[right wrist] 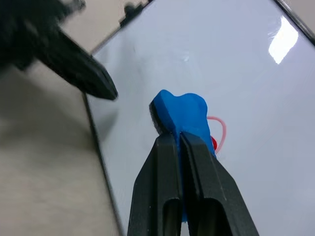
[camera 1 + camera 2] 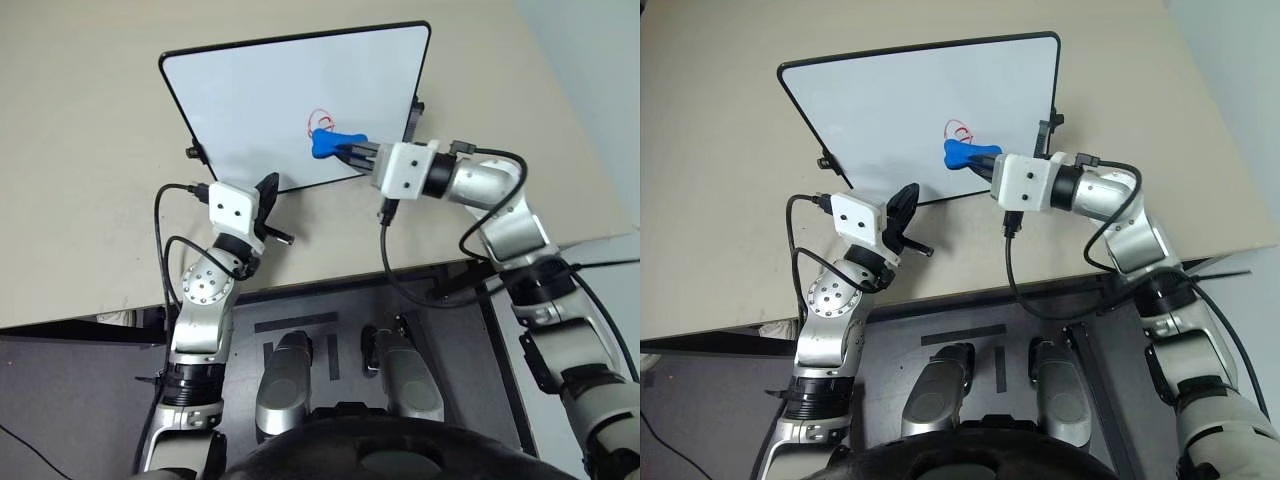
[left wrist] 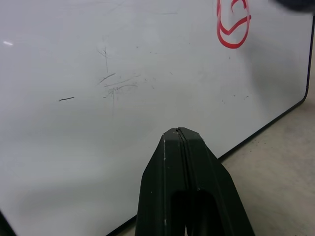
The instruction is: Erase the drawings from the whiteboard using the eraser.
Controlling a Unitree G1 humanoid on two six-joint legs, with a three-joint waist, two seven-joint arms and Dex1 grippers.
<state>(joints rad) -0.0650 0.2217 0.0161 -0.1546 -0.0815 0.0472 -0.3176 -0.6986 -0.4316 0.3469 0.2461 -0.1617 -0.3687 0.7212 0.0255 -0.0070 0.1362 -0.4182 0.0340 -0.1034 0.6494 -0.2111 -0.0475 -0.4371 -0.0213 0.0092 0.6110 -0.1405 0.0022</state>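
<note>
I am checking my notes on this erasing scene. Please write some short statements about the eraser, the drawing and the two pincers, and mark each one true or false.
1. The right pincer is shut on the blue eraser. True.
2. The red drawing is already wiped away. False: the red scribble is on the whiteboard, just beyond the eraser.
3. The left pincer is shut and holds nothing. True.
4. The left pincer is over the middle of the board. False: it is at the board's near edge.
5. The eraser lies loose on the table. False: the right pincer holds it over the board.
</note>
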